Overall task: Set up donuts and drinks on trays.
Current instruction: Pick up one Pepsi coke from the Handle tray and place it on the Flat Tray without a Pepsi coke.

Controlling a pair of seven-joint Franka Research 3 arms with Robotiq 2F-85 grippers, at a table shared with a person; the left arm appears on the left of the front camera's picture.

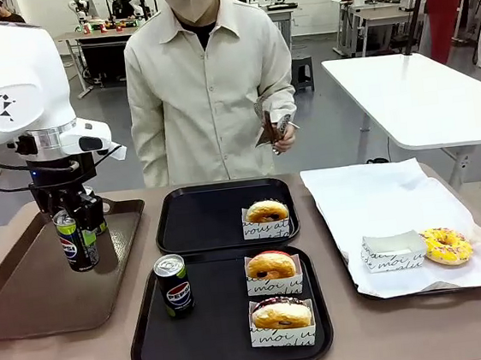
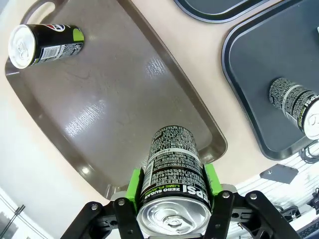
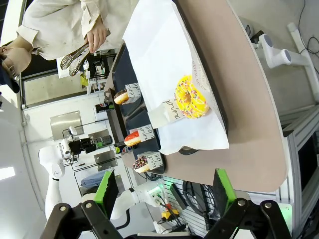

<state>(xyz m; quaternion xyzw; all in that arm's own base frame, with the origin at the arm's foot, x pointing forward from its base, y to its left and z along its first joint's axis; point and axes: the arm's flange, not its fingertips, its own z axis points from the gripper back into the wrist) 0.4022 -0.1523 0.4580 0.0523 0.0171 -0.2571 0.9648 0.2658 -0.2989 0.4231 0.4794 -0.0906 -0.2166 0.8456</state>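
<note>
Over by the glossy brown tray [image 1: 28, 288], front cam: left gripper [image 1: 75, 225] clamped on a slim black can [image 1: 75, 242], standing upright, long axis vertical. Left wrist cam: same can [image 2: 172, 164] squeezed between green pads [image 2: 134, 186], smooth cylinder, silver top toward the lens, base aimed at the tray. Right wrist cam: right gripper [image 3: 164, 188] spread wide, holding zilch, facing a yellow sprinkled ring donut [image 3: 190, 97] flat on crinkly white paper [image 3: 159, 50].

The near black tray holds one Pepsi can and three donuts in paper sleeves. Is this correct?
No. In the front view the near black tray holds one Pepsi can and two donuts in paper sleeves, the farther donut and the nearer donut.
</note>
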